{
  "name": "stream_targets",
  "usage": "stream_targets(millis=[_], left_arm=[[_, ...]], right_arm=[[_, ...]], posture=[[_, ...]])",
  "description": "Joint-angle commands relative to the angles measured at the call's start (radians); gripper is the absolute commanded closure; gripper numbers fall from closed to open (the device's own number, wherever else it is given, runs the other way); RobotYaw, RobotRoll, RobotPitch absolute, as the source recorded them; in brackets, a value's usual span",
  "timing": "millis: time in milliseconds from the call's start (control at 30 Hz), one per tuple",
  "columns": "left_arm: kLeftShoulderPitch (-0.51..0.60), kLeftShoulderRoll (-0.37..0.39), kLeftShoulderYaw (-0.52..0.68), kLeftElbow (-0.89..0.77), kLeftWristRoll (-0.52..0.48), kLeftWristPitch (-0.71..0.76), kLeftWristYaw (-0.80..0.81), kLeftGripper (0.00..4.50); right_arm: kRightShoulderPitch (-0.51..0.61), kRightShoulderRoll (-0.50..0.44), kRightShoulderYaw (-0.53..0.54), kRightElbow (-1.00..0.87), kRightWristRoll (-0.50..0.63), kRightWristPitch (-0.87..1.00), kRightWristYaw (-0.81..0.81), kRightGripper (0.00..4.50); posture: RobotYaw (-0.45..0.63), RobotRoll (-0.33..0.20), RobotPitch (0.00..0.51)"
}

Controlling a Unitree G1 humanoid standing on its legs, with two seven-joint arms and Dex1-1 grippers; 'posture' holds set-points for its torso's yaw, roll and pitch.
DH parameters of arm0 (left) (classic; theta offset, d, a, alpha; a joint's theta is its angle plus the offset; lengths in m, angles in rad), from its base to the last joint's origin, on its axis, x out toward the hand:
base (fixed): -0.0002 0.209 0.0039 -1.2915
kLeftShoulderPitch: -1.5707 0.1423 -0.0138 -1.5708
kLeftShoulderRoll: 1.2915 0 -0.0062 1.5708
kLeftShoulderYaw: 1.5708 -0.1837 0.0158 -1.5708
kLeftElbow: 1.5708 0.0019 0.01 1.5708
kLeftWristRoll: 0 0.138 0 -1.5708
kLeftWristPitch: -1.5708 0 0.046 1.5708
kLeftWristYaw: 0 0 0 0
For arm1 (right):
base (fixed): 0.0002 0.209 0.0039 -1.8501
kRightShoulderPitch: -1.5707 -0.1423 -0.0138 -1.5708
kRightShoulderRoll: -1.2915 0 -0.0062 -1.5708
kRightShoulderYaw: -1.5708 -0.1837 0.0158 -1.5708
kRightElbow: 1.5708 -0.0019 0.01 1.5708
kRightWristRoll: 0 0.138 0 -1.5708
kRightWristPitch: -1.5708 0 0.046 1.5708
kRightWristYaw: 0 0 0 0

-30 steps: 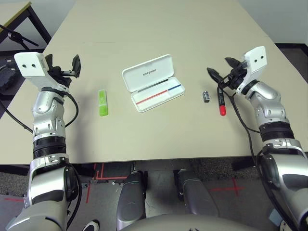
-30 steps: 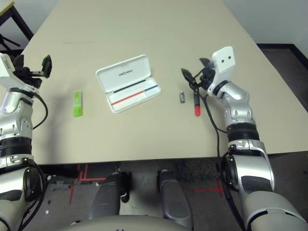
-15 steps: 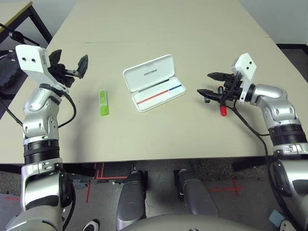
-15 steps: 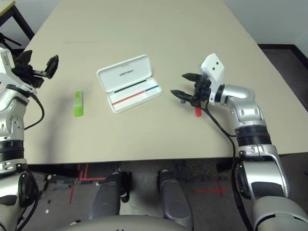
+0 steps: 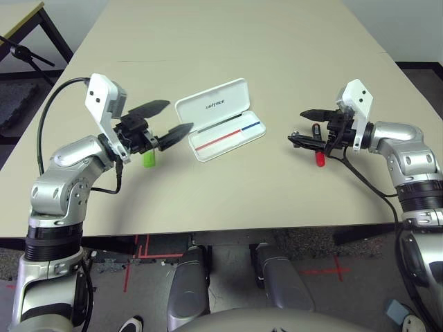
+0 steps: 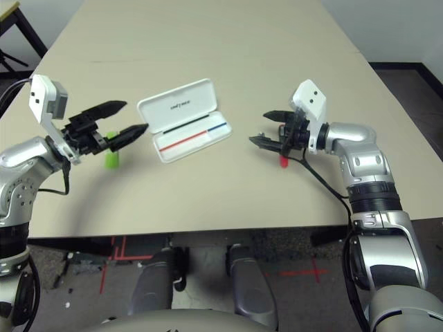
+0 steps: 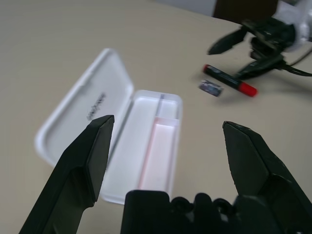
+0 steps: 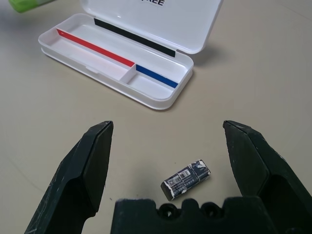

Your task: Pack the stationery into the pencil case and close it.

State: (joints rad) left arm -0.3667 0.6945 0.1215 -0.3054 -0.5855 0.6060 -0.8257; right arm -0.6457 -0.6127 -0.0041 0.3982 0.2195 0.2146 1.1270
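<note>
While open, pencil case [image 5: 228, 142], 0 items inside

A pale tabletop [image 5: 208, 200] stands over a dark floor [image 5: 159, 290] with red tape lines [image 5: 127, 277].

The case [image 5: 228, 135] lies open on the table [image 5: 228, 197] ahead of me, its lid [image 5: 213, 104] tilted up along the far side of its tray [image 5: 228, 136]. I have the bar [image 5: 149, 160] on the table to the left of the case. To its right lie the small piece [image 8: 185, 180] and, just beside that and farther right, the marker [image 5: 320, 159].
</note>
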Motion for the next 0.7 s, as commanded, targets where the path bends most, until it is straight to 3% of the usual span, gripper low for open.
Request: stream_targets(millis=[33, 233, 700], left_arm=[[0.010, 0.020, -0.099, -0.017, 0.036, 0.025, -0.033, 0.00], [-0.006, 0.023, -0.260, 0.085, 0.184, -0.072, -0.087, 0.00], [-0.158, -0.021, -0.428, 0.259, 0.378, -0.122, -0.151, 0.00]], right_arm=[[0.010, -0.006, 0.017, 0.005, -0.010, -0.010, 0.005, 0.02], [-0.002, -0.005, 0.031, 0.009, -0.018, -0.016, 0.017, 0.02], [0.001, -0.007, 0.046, -0.012, -0.023, -0.014, 0.017, 0.02]], posture=[[-0.08, 0.000, 0.166], [-0.08, 0.000, 0.161], [-0.09, 0.000, 0.165]])
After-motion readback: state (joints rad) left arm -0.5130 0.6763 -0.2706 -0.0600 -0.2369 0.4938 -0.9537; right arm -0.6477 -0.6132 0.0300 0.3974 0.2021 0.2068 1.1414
